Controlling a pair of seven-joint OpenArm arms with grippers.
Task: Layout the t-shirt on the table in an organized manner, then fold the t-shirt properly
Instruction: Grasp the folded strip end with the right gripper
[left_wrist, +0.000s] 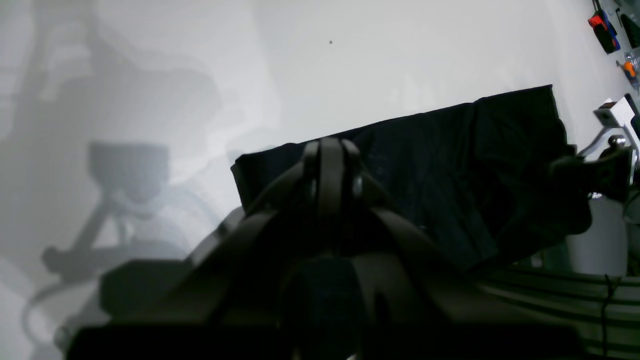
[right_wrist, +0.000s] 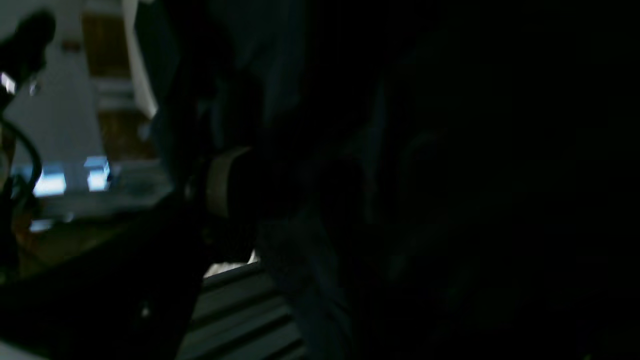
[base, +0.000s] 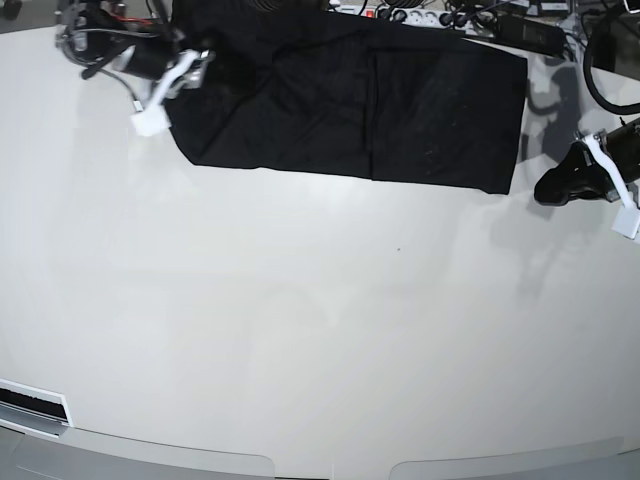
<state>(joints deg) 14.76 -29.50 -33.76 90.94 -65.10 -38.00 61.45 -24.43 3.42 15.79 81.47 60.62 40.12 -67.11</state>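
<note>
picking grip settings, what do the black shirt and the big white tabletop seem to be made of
The black short-sleeved t-shirt looks like soft matte woven or knit fabric: it lies in creases and folded layers and gives no shine. The large white table looks like a hard, smooth, slightly glossy sheet, perhaps laminate or painted board: it carries soft shadows and faint reflections. The exact material cannot be told.

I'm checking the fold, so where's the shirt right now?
In the base view the shirt lies folded at the table's far edge, between the two arms, nearer the right pincer.
</note>
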